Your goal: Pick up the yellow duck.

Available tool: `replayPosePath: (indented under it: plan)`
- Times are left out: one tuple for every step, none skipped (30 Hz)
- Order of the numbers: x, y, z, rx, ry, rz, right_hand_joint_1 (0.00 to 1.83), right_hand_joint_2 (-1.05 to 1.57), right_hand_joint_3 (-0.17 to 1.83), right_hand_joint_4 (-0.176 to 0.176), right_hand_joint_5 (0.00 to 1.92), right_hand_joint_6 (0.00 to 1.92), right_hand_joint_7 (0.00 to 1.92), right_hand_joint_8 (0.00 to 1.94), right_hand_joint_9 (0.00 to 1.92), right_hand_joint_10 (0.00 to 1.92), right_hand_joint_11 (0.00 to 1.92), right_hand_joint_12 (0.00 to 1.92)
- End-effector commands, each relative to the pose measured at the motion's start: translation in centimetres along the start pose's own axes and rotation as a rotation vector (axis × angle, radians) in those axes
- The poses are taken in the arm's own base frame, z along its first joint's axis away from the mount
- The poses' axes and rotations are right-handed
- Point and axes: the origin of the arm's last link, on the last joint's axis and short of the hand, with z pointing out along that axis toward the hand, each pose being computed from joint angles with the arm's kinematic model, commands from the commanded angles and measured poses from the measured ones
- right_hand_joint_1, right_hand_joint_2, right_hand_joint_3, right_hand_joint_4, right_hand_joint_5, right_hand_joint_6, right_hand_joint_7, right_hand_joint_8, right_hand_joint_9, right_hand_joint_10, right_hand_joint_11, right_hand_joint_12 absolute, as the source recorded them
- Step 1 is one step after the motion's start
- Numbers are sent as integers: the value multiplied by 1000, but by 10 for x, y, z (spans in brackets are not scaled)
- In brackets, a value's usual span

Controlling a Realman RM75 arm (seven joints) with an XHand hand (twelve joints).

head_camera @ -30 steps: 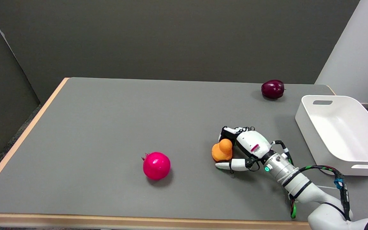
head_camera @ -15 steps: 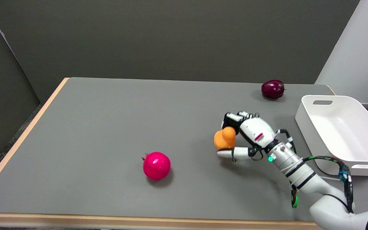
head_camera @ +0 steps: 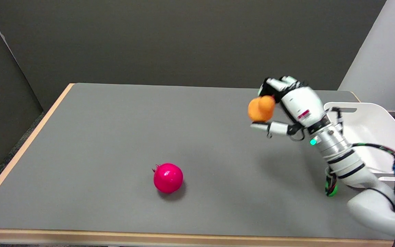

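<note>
The yellow duck point(head_camera: 261, 108), orange-yellow in this light, hangs in the air well above the grey table at the right. My right hand point(head_camera: 288, 103) grips it, fingers curled over its top and back, thumb stretched out underneath. The arm rises from the picture's lower right. The duck's far side is hidden by the fingers.
A bright pink pomegranate point(head_camera: 168, 177) lies on the grey table point(head_camera: 115, 137) near the front middle. A white bin point(head_camera: 375, 137) stands at the right edge, partly behind my arm. The dark red apple at the back right is hidden by my hand.
My right hand has lifted the duck off the table, rising and moving toward the back right. The pomegranate and bin have stayed put.
</note>
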Motion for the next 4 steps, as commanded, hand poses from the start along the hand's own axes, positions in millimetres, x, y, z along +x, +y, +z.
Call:
replayPosePath:
  plan:
    - [96,26,-5,-117,282,-302,1329,1268,31,-176,477,1507,765,1460,689,1674,393,1921]
    - [97,30,-8,-145,286,-308,1328,1279,16,-176,472,1509,757,1465,682,1682,388,1921]
    - [98,32,-10,-159,289,-311,1326,1290,1,-176,467,1516,751,1475,677,1691,383,1921]
    - [99,37,-15,-192,295,-313,1323,1307,-22,-176,458,1533,741,1496,671,1708,376,1921]
